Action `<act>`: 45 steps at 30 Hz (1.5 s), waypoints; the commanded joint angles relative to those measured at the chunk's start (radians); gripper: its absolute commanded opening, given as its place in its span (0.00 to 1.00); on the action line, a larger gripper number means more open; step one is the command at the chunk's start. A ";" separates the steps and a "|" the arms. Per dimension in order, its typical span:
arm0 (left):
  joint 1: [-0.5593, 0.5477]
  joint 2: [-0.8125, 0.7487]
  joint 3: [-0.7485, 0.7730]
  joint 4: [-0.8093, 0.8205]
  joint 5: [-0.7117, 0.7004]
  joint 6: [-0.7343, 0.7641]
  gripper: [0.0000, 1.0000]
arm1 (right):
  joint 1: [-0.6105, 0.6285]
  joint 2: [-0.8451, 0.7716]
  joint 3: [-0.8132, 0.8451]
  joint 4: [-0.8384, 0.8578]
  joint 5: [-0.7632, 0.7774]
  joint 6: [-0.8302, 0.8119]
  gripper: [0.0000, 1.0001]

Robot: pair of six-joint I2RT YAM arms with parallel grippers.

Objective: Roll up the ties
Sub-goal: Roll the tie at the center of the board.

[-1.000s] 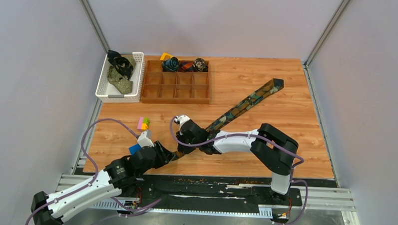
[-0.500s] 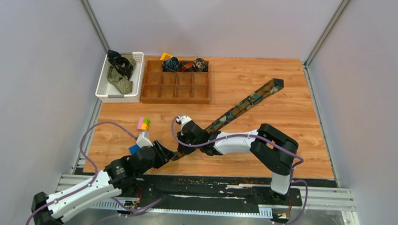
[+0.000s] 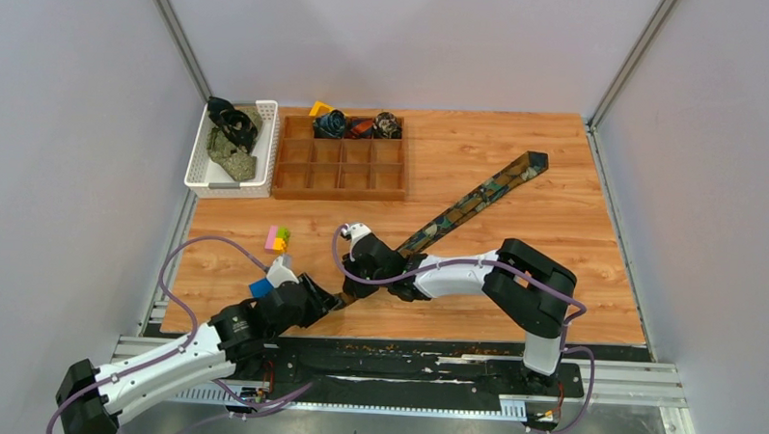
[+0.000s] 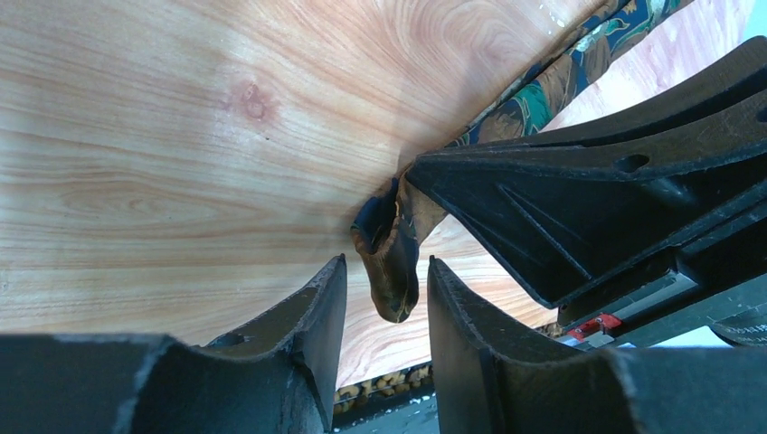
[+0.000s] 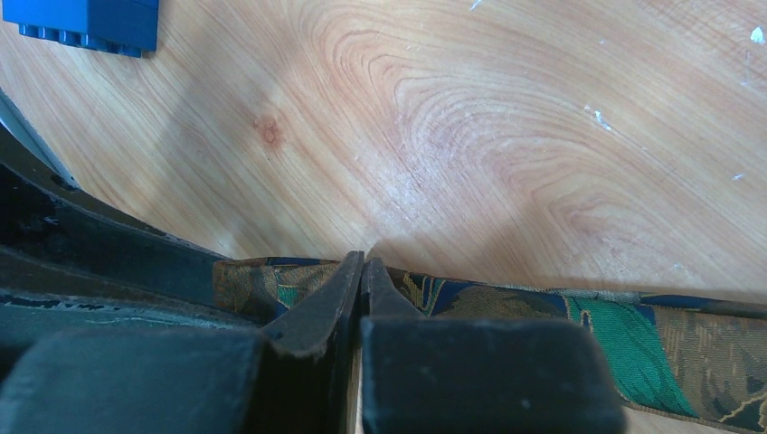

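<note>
The tie (image 3: pixel 468 201) lies diagonally across the table (image 3: pixel 572 272). Its narrow end curls up between my left fingers (image 4: pixel 321 307), which stand half open and grip nothing. My right fingers (image 5: pixel 351 276) are fully closed, tips on the fabric. Risk: closing the left off-centre may let the curl spring flat; right-tip slippage would skew the roll.

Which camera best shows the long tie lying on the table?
The top external view: the tie lies diagonally, visible almost end to end. Left wrist shows its curled narrow end and a stretch beyond the right gripper; right wrist shows a short patterned stretch.
</note>
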 commanded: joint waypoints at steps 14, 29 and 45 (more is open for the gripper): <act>0.004 0.028 -0.136 0.010 -0.048 0.013 0.00 | 0.003 -0.052 0.003 0.002 -0.017 -0.016 0.00; 0.004 0.027 -0.018 -0.126 -0.124 0.160 0.00 | 0.021 -0.116 -0.021 0.003 -0.003 0.002 0.01; 0.004 0.011 0.016 -0.136 -0.083 0.173 0.00 | 0.035 0.013 0.009 -0.022 0.035 -0.004 0.00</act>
